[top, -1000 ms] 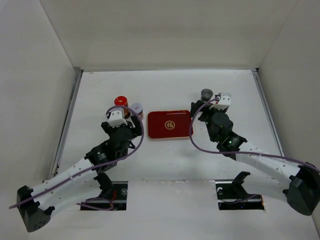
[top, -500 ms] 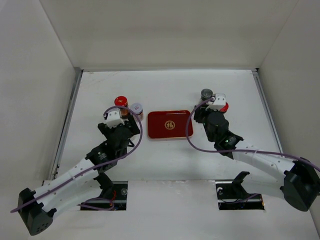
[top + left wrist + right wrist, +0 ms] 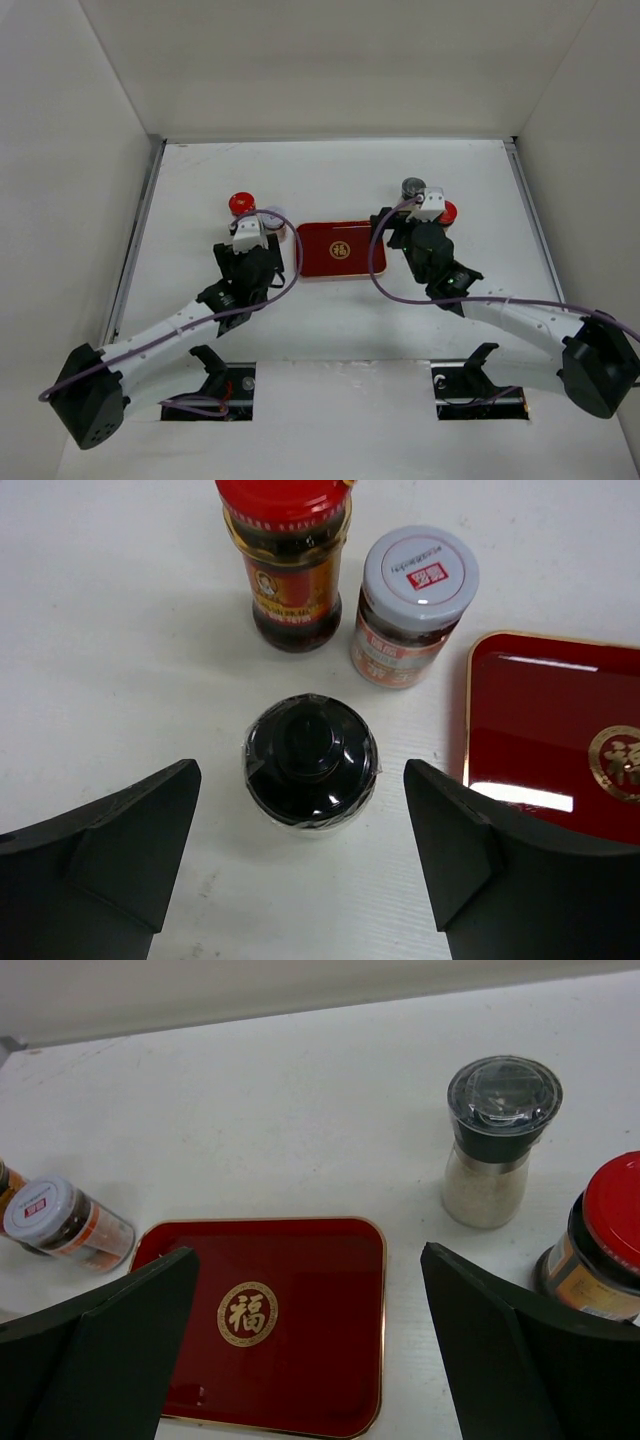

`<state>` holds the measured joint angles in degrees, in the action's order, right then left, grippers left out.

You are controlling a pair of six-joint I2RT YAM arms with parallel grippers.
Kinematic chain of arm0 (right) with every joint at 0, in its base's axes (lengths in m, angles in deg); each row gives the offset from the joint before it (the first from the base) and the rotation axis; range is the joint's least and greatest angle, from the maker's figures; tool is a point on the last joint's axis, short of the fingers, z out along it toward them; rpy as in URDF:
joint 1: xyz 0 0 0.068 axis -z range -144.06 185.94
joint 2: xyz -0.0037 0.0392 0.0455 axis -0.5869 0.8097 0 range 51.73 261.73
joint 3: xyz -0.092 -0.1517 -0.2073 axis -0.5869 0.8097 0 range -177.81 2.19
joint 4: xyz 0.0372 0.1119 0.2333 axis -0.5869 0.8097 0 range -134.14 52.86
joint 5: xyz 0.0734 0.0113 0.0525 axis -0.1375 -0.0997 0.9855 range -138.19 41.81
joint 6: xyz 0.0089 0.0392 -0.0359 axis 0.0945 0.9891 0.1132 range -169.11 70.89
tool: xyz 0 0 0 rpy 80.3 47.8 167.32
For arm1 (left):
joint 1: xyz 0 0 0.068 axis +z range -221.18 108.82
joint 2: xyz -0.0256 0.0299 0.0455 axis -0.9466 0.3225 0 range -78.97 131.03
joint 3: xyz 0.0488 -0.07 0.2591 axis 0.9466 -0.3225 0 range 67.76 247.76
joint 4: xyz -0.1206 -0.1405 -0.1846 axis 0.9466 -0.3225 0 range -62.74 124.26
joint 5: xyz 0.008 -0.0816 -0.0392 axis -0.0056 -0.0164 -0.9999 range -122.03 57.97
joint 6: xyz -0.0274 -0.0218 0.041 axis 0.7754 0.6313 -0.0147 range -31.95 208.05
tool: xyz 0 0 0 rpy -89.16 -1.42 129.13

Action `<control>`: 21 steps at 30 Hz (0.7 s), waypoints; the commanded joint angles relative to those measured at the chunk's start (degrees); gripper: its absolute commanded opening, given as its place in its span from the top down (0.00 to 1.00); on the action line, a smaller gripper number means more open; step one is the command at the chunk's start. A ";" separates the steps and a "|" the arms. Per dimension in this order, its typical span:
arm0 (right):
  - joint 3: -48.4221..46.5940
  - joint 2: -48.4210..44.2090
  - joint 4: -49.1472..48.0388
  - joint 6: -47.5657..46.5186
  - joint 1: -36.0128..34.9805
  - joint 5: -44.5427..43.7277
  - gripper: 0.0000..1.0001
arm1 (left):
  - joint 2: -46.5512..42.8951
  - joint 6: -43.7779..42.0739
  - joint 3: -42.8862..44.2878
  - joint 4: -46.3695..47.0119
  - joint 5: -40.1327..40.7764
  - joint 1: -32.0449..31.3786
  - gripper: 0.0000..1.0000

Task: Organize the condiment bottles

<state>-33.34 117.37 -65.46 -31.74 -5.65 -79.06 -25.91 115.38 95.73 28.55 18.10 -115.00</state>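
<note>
In the left wrist view, my left gripper is open, and a white bottle with a black cap stands upright between its fingers, touching neither. Beyond it stand a red-capped jar with dark contents and a silver-lidded amber-brown jar. My right gripper is open and empty above the right part of the red tray. A dark-grey-lidded grinder and a red-lidded jar stand to its right. In the top view, the left gripper hides the black-capped bottle.
The flat red tray with a gold emblem lies between the two grippers. White walls close in the table at the back and both sides. The right gripper sits by the tray's right edge, with the grinder behind it.
My left gripper has moved down, and now covers part of the silver-lidded jar in the top view. My right gripper has moved left toward the tray, uncovering the red-lidded jar.
</note>
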 commanded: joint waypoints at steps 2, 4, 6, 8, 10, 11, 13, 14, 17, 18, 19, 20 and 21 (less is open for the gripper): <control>-0.86 0.10 -3.02 -0.75 -0.03 0.99 0.00 | 4.94 -0.88 0.51 6.67 -2.84 1.67 0.18; -0.51 0.09 -3.46 -0.49 -0.03 1.08 0.00 | 6.87 -0.88 0.86 7.91 -3.81 2.28 0.20; -0.77 0.10 -2.94 -0.75 -0.03 1.08 0.00 | 8.46 -0.70 0.78 9.40 -4.16 2.28 0.26; -0.25 -0.52 -3.55 -0.32 -0.03 1.17 0.00 | 9.60 -0.70 0.69 10.37 -4.34 2.64 0.34; -0.07 -0.52 -3.64 -0.14 -0.03 1.25 0.00 | 9.87 -0.70 0.86 10.64 -4.60 2.55 0.46; -0.15 -0.43 -3.38 -0.23 -0.03 1.25 0.00 | 9.35 -0.70 0.69 10.72 -4.17 2.11 0.52; -0.16 -0.78 -3.46 -0.32 -0.12 1.08 0.00 | 7.42 -0.79 0.86 10.38 -3.38 1.58 0.61; 0.19 -0.96 -3.90 -0.05 0.14 1.08 0.00 | 5.93 -0.96 1.21 9.94 -3.02 1.23 0.64; 0.37 -0.78 -3.99 0.30 0.58 1.17 0.00 | 0.75 -1.49 2.70 9.32 -1.27 -1.92 0.66; 0.37 -0.87 -3.90 0.30 0.67 1.17 0.02 | -0.31 -2.19 3.49 9.75 -0.48 -3.15 0.66; 0.63 -0.96 -4.34 0.39 0.76 1.17 0.08 | -0.67 -2.80 4.72 10.02 -0.21 -4.12 0.67; 0.72 -0.96 -4.60 0.74 0.93 1.17 0.16 | -0.67 -3.16 5.95 10.28 -0.64 -4.83 0.67; 0.72 -0.79 -4.61 1.00 1.11 0.99 0.26 | 0.02 -3.25 7.35 10.72 -1.78 -5.53 0.67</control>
<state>-32.95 117.72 -66.03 -31.61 -5.23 -78.56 -24.64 113.59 97.02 33.60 15.20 -118.73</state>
